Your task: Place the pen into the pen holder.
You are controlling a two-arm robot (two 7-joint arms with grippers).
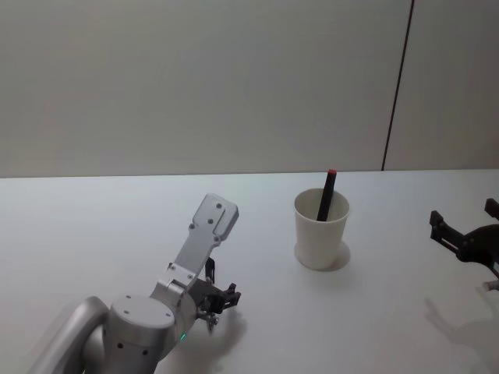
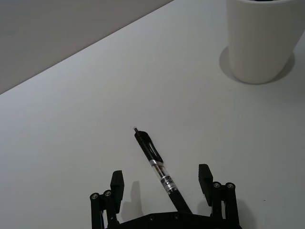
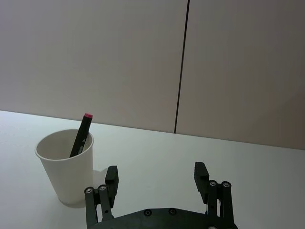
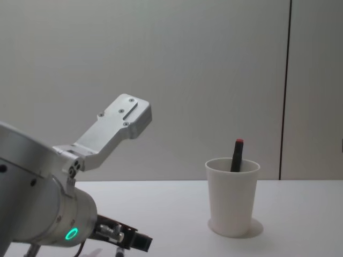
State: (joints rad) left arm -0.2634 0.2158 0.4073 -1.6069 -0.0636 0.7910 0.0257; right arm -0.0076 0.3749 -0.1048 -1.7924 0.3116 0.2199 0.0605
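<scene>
Black plastic with a clear midsection, the pen (image 2: 155, 160) lies flat on the white table (image 2: 71, 119), between the spread, empty fingers of the left gripper (image 2: 161, 171), which hovers low over it. It looks light, stiff and slick, so a pinch across the barrel's middle should keep it from pivoting. Further right, well apart, stands the pen holder (image 1: 320, 234), a red-tipped marker (image 1: 327, 191) already leaning inside. The right gripper (image 3: 156, 168) waits beyond, fingers apart, holding nothing.

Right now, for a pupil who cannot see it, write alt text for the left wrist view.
The left gripper, open, hangs over a black pen lying on the white table, with a jaw on either side, neither touching it. The white paper-cup pen holder stands farther off.
</scene>
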